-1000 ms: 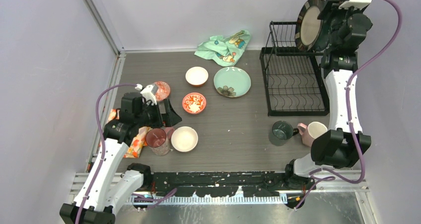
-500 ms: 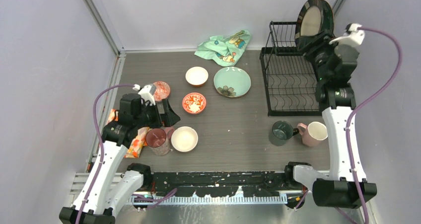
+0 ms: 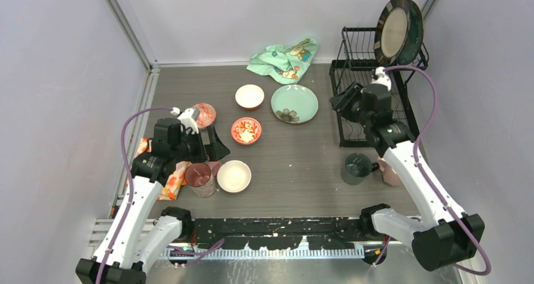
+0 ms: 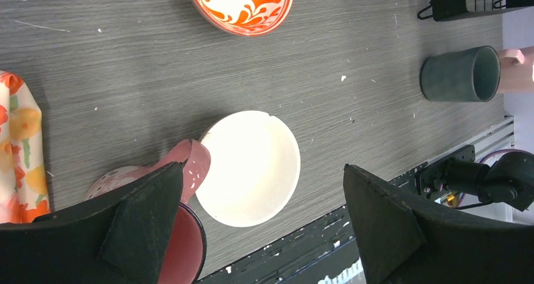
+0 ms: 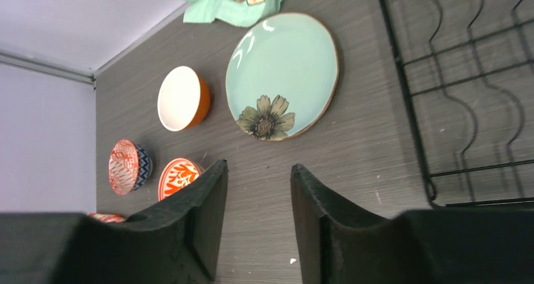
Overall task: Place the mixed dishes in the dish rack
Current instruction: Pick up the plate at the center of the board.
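Three plates (image 3: 294, 103), four bowls (image 3: 233, 175), three cups (image 3: 359, 166) (two cloths (image 3: 284, 58)).

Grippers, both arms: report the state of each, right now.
Left gripper: jaws wide open, holding nothing.
Right gripper: jaws partly open, holding nothing.

- We read no words, numbers or brands in any view;
- the mint-green cloth (image 3: 286, 58) carries cartoon figures, with any lettering too small to tell;
- the pale green plate (image 5: 283, 76) shows only a flower.
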### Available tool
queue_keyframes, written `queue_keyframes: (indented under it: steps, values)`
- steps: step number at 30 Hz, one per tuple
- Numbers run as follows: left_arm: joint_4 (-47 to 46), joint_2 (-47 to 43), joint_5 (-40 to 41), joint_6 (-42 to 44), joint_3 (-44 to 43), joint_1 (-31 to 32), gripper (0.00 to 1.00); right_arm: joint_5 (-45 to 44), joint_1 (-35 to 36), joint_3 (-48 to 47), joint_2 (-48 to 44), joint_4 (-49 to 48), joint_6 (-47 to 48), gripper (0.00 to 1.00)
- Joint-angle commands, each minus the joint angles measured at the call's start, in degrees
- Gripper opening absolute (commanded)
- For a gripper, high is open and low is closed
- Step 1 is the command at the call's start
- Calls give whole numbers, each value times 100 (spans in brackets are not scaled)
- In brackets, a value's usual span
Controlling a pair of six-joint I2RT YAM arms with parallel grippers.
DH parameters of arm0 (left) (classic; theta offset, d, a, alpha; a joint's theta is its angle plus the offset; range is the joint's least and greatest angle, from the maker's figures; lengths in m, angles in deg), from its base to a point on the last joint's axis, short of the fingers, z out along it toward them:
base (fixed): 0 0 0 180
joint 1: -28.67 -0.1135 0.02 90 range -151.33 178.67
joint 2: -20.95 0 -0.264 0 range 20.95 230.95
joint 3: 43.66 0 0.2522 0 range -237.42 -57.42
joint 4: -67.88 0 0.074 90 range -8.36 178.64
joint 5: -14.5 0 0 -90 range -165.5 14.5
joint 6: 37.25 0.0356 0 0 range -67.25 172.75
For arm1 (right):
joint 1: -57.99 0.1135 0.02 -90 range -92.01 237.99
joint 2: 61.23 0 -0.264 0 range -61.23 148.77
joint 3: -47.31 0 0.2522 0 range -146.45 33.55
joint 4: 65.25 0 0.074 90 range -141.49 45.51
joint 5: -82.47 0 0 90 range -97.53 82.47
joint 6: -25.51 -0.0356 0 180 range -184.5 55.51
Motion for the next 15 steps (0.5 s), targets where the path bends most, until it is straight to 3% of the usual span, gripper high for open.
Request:
queue_keyframes:
  steps: [1, 6, 15]
  values:
    - [-141, 25, -77, 2, 2, 22, 99, -261, 389, 282, 301, -483, -954, 44]
    - [-130, -58, 55, 3, 2, 14, 99, -942, 974, 248, 1003, -988, -1642, 42]
    - [-161, -109, 42, 2, 11, 18, 99, -2108, 1411, 280, 2430, -1616, -3943, 43]
